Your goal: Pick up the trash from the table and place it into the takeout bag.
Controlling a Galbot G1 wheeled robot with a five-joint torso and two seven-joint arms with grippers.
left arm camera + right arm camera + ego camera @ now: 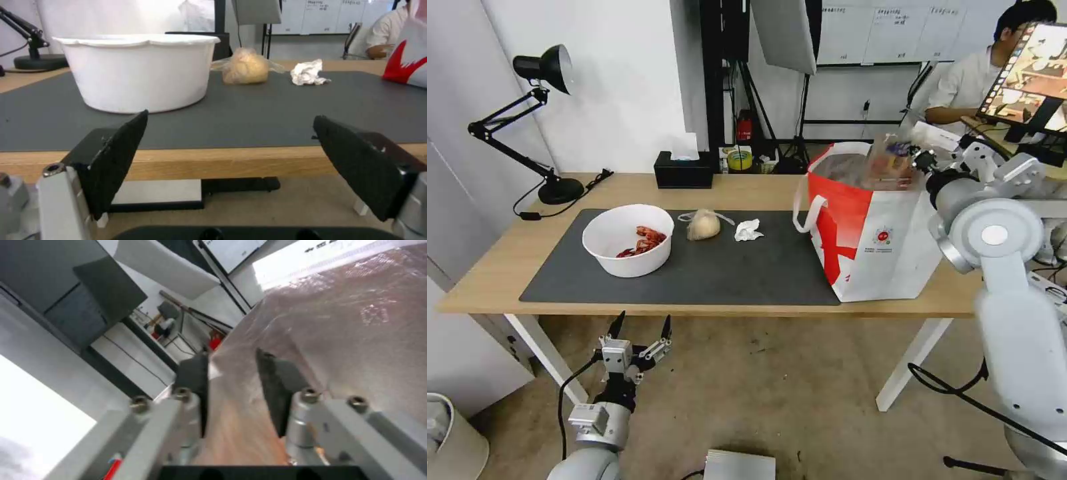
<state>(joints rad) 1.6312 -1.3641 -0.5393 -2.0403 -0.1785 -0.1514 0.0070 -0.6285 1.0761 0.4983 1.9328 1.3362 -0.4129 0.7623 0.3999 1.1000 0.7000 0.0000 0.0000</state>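
Right gripper (908, 155) over large white-and-red takeout bag (874, 247) at table's right end, releasing clear plastic tray (887, 162). Left gripper (639, 327) spread below table's front edge (707, 310).

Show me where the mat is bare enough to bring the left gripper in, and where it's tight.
Bare mat runs along the near edge, and between the tissue and the takeout bag. It is tight along the row of bowl, bagged lump and tissue. The left gripper hangs open below the table's near edge.
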